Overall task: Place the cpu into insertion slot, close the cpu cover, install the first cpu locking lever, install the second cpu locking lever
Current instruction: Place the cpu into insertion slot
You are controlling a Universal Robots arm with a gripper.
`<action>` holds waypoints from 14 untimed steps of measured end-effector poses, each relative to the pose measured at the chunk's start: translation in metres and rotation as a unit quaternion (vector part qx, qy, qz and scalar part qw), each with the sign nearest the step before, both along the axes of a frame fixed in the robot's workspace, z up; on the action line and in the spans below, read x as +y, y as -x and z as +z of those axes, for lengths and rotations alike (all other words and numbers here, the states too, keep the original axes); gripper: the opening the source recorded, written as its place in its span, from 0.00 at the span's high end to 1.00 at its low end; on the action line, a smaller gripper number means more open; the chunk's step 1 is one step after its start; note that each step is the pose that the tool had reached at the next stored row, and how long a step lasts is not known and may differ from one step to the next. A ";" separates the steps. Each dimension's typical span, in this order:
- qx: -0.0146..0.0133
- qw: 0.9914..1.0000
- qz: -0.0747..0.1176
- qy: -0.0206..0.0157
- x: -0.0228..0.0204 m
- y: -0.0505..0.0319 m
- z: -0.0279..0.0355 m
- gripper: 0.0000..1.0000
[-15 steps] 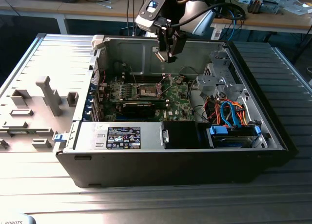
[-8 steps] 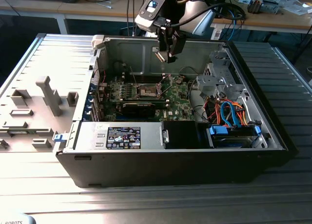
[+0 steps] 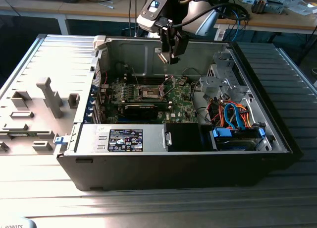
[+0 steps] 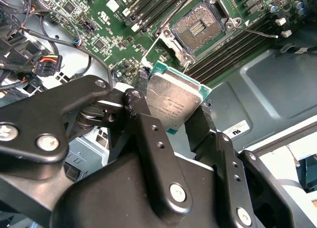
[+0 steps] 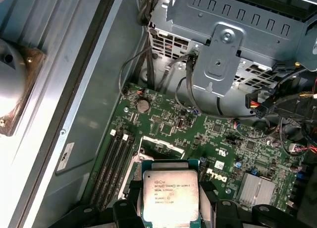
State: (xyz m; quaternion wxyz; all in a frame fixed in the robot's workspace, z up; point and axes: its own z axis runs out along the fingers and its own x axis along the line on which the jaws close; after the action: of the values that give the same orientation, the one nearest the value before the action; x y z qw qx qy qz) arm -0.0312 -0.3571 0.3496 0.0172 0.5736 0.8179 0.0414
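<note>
Grey ribbed metal sheeting forms the table, and behind it runs a wooden workbench strewn with cables. On the exterior view's left, a grey fixture with raised shaped blocks lies on the sheeting.

At the middle of the table an open black computer case lies on its side. Inside it sits the green motherboard, with a long black card along its near edge. Towards the exterior view's right there is a silver drive cage, and below it a tangle of orange, red and blue cables.

The insertion slot lies near the middle of the board with its pin field bare. The cpu cover is raised off it at one side.

The gripper hangs above the motherboard, well clear of the slot. Its black fingers are clamped on opposite edges of the cpu. The chip's silver top is turned towards the camera in both wrist views, and in the first wrist view the cpu covers part of the slot beneath it.
</note>
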 end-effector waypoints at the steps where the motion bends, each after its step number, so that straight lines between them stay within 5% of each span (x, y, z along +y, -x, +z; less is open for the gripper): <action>1: 0.000 1.000 -0.002 0.000 0.0000 0.0000 0.0000 0.45; 14: 0.000 1.000 -0.015 0.000 0.0000 0.0000 0.0000 0.45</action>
State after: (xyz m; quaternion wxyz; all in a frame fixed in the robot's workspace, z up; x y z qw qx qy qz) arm -0.0312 -0.3571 0.3496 0.0179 0.5858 0.8092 0.0412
